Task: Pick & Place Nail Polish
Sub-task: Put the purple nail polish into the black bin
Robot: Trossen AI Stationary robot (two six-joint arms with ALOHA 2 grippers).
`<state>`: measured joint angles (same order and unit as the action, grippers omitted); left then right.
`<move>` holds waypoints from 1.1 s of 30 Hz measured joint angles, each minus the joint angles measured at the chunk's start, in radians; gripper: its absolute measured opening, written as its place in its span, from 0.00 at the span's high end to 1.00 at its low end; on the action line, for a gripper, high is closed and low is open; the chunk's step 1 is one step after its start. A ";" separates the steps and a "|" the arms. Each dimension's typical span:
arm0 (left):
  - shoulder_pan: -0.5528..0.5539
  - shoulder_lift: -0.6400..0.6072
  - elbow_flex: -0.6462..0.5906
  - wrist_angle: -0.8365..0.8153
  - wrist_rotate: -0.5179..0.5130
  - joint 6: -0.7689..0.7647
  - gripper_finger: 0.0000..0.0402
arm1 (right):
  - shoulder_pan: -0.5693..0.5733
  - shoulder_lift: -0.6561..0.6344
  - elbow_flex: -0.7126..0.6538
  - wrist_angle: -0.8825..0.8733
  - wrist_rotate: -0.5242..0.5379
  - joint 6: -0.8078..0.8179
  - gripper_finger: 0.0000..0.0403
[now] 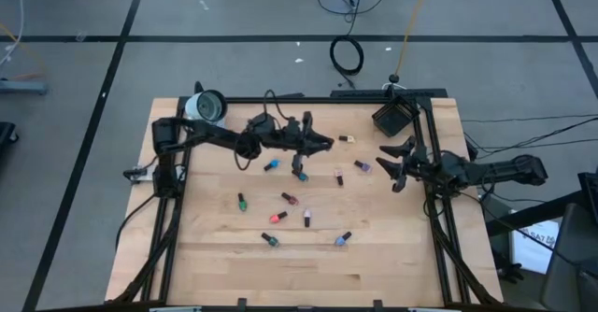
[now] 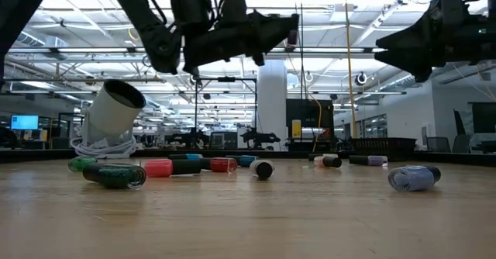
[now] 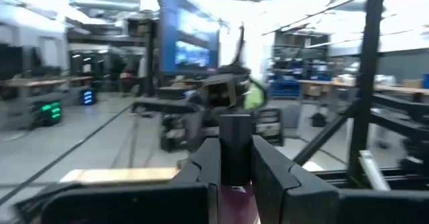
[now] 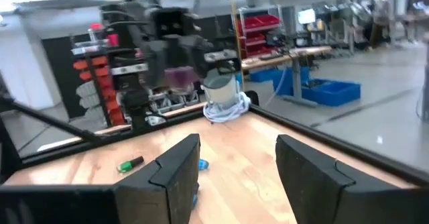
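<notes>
Left gripper (image 1: 325, 144) is raised over the bench (image 1: 215, 256), fingers (image 3: 204, 167) clamped on a purple bottle (image 3: 234, 147) — held by the cap, body hanging below them — pointing toward the open, empty right gripper (image 1: 392, 167); other bottles (image 1: 280, 217) lie scattered below.

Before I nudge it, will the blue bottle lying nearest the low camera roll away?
Probably. The blue bottle lies on its side, and its body looks rounded, so a sideways push would likely roll it across the bare wooden table. It looks small and probably light, so it should move easily.

Prob. a robotics lab/workshop: parts shelving (image 4: 107, 70), workbenches (image 4: 295, 53), ceiling trusses (image 2: 101, 53).
</notes>
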<state>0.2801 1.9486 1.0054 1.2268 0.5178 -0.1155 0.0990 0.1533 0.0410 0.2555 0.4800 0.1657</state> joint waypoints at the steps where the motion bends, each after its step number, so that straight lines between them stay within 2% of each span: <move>1: -0.003 0.005 0.007 0.001 0.015 0.000 0.91 | 0.000 0.012 0.000 0.005 0.013 0.021 0.54; 5: -0.018 0.010 0.018 0.002 0.065 0.012 0.91 | 0.000 0.050 0.000 0.007 0.010 0.130 0.54; 7: -0.024 0.010 0.018 0.001 0.102 0.009 0.91 | 0.000 0.067 0.000 0.007 -0.026 0.153 0.54; 11: -0.040 0.010 0.018 0.003 0.120 0.004 0.90 | 0.001 0.103 0.000 0.010 -0.040 0.132 0.54; 14: -0.049 0.010 0.018 0.003 0.120 0.004 0.91 | 0.001 0.169 0.000 0.107 -0.041 0.089 0.53; 18: -0.054 0.010 0.018 0.002 0.112 0.004 0.91 | 0.001 0.323 0.000 0.296 -0.069 0.056 0.49; 24: -0.051 0.010 0.018 -0.006 0.096 0.005 0.91 | 0.001 0.594 0.012 0.595 -0.092 -0.021 0.31; 28: -0.051 0.010 0.018 -0.031 0.078 0.008 0.91 | -0.001 0.763 0.085 0.605 -0.089 -0.102 0.23; 33: -0.051 0.010 0.018 -0.068 0.051 0.017 0.91 | -0.015 0.940 0.202 0.695 -0.092 -0.178 0.25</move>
<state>0.2287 1.9587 1.0229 1.1586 0.5687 -0.0990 0.0843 1.0935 0.2429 0.9510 0.3882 -0.0121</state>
